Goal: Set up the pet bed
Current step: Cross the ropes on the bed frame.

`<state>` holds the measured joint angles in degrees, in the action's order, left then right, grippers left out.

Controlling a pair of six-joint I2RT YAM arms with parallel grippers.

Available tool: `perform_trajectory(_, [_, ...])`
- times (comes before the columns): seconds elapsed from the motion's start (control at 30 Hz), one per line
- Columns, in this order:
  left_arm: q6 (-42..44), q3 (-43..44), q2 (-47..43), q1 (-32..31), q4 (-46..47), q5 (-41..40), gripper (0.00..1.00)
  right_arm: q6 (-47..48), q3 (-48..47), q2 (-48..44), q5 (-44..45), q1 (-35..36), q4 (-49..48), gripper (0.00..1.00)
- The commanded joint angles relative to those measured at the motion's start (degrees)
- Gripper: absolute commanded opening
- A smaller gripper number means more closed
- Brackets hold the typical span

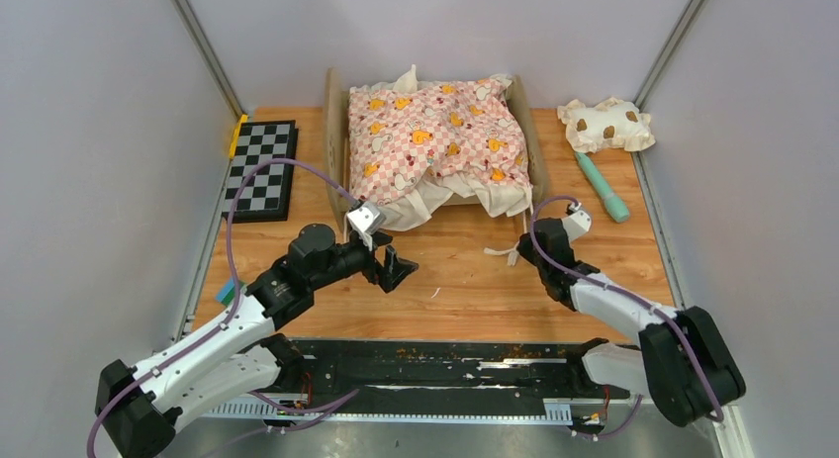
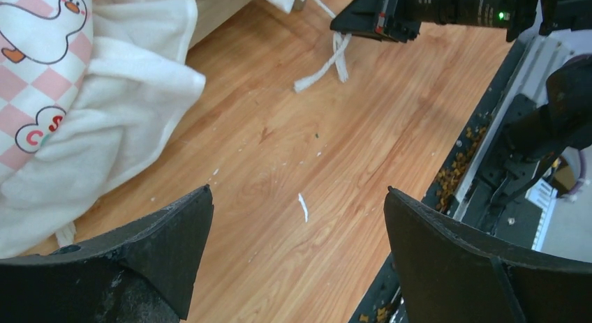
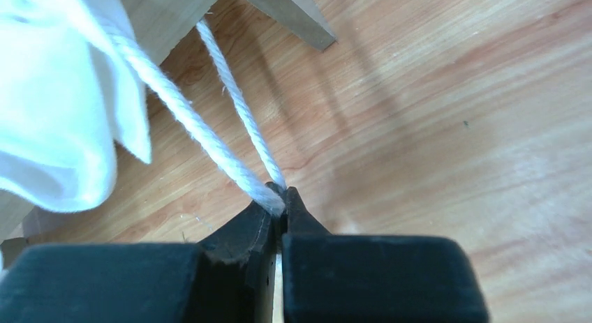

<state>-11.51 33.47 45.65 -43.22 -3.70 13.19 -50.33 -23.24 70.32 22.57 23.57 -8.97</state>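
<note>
The pet bed [image 1: 335, 141] stands at the back centre, its light-wood side rails showing. A pink checkered cushion [image 1: 435, 137] with a white ruffle covers its base and hangs over the front. My right gripper [image 1: 522, 247] is at the bed's front right corner. In the right wrist view it [image 3: 281, 197] is shut on a white cord [image 3: 209, 138] that runs up to the wood frame [image 3: 167, 16]. My left gripper [image 1: 398, 270] is open, high over bare wood in front of the bed, with nothing between its fingers [image 2: 174, 232].
A cream brown-spotted pillow [image 1: 605, 125] and a teal stick [image 1: 604, 186] lie at the back right. A checkerboard [image 1: 259, 168] sits at the left. A black rail [image 1: 445, 364] with scattered crumbs runs along the near edge. Grey walls close in both sides.
</note>
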Motion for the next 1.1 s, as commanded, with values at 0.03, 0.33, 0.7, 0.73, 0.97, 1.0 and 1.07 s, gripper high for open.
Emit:
perform_trajectory(0.03, [-4.82,-0.9,1.67,-0.2,11.0,2.13,0.96,-0.32,0.64,-9.54,1.17,-0.18,15.37,0.0])
perform_trajectory(0.33, [-6.32,-2.0,4.99,-0.37,14.71,3.88,0.95,-0.77,0.41,-15.13,-2.35,-0.72,22.4,0.38])
perform_trajectory(0.7, [-6.16,-3.56,7.42,-2.13,18.94,1.99,0.98,3.66,-2.5,-22.82,0.63,-3.31,28.51,0.41])
perform_trajectory(0.73, [-5.16,-3.03,8.54,-3.37,18.85,0.69,0.98,4.33,-3.08,-23.17,0.29,-3.81,29.21,0.41])
perform_trajectory(0.97, [-9.91,2.24,21.72,-16.64,22.64,-15.43,0.92,10.03,-9.48,-30.66,0.38,-4.95,38.14,0.41])
perform_trajectory(1.0, [-12.52,2.83,23.77,-18.26,24.17,-18.94,0.89,10.76,-10.25,-32.46,0.9,-4.94,39.46,0.41])
perform_trajectory(1.07, [-18.76,4.68,29.02,-20.3,25.9,-24.35,0.86,12.22,-11.77,-35.8,1.52,-4.98,41.27,0.41])
